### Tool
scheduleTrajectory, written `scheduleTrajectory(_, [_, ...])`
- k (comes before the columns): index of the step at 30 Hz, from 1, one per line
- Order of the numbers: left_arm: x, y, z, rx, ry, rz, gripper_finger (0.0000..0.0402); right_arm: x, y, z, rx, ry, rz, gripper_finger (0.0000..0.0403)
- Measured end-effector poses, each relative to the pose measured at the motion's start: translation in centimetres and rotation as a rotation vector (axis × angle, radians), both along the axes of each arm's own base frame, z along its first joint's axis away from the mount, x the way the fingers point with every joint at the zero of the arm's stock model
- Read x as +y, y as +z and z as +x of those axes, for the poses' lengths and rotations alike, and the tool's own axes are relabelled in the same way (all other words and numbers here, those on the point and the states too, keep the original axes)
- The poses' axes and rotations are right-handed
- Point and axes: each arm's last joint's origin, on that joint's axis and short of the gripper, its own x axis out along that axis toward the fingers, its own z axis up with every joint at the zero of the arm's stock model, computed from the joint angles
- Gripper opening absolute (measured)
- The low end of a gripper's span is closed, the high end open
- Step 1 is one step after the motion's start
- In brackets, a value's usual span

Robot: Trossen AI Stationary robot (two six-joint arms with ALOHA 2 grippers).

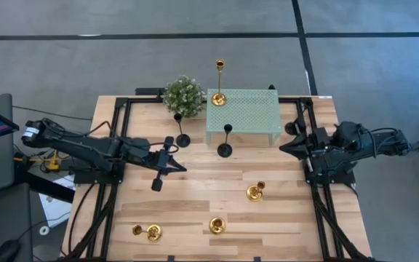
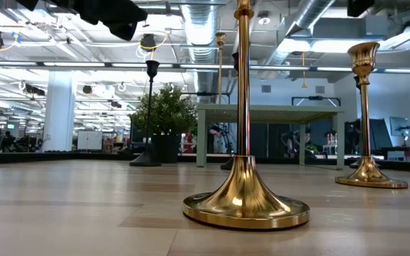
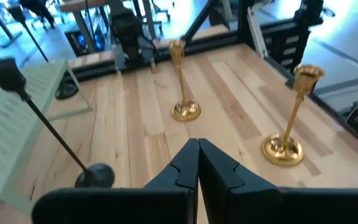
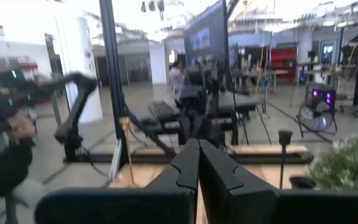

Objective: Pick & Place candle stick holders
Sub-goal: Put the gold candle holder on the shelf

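The left tool, shut and empty, points toward the upright black holder just beyond, mid-worktop; the right tool is moving, shut.

We record a light wooden table. Standing directly on it: a mint green perforated stand, a bushy green plant, three black candle stick holders, and three gold candle stick holders.
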Motion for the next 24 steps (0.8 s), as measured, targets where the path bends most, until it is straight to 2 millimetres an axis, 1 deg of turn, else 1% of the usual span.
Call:
scheduleTrajectory(4, [-0.1, -0.4, 0.5, 0.022, 0.0, 0.001, 0.0005, 0.0, -0.8, 0.2, 0.083, 0.0, 0.024, 0.0])
scheduleTrajectory(8, [-0.2, -1.0, 1.1, 0.055, 0.004, -0.012, 0.0005, 0.2, -1.3, 1.3, 0.141, -0.005, 0.018, 0.0])
scheduleTrajectory(11, [-0.3, -1.3, 1.5, 0.066, 0.012, -0.01, 0.0005, 0.2, -1.7, 2.3, 0.182, -0.064, 0.01, 0.0])
scheduleTrajectory(14, [-0.2, -1.5, 1.8, 0.078, 0.063, 0.003, 0.0004, 0.2, -2.4, 3.6, 0.232, -0.127, -0.015, 0.0])
scheduleTrajectory(17, [-0.1, -1.6, 1.8, 0.076, 0.105, 0.014, 0.0005, 0.2, -3.1, 4.9, 0.282, -0.151, -0.026, 0.0])
scheduleTrajectory(24, [0.1, -1.7, 1.7, 0.089, 0.118, 0.071, 0.0004, 0.1, -4.4, 8.8, 0.293, -0.188, -0.033, 0.0])
